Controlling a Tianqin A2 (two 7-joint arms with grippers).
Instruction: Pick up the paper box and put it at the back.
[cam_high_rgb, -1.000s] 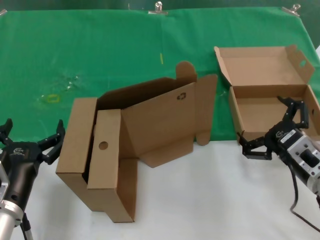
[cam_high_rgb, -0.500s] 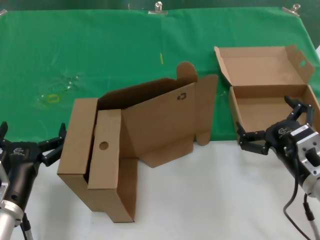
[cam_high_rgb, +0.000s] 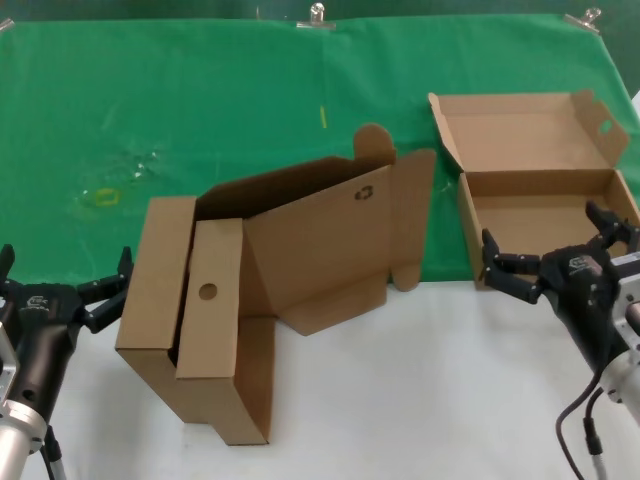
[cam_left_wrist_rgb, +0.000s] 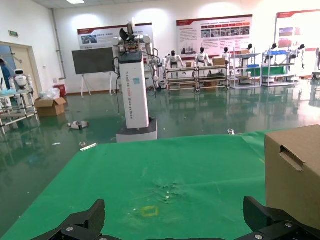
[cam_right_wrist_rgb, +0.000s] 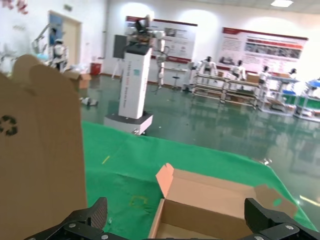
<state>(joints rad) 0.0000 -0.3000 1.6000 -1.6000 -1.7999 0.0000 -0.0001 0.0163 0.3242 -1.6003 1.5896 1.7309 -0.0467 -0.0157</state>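
Observation:
The paper box (cam_high_rgb: 530, 205) lies open at the right on the green cloth (cam_high_rgb: 200, 110), its lid (cam_high_rgb: 520, 130) standing up behind the tray. My right gripper (cam_high_rgb: 545, 232) is open at the box's front wall, its fingers spread narrower than the box and touching nothing. In the right wrist view the box (cam_right_wrist_rgb: 215, 205) lies straight ahead of the open right gripper (cam_right_wrist_rgb: 178, 220). My left gripper (cam_high_rgb: 65, 262) is open and empty at the far left, beside the carton; in the left wrist view the left gripper (cam_left_wrist_rgb: 175, 215) faces the cloth (cam_left_wrist_rgb: 165, 170).
A large cardboard piece with a recycling mark (cam_high_rgb: 330, 240) stands in the middle, also in the right wrist view (cam_right_wrist_rgb: 40, 150). A carton with a round hole (cam_high_rgb: 200, 320) stands front left on the white tabletop (cam_high_rgb: 420, 400). Metal clips (cam_high_rgb: 317, 17) hold the cloth's far edge.
My right gripper has swung right and levelled out, now squarely facing the box's front wall. My left gripper opened wider and stayed at the same height. The boxes have not moved.

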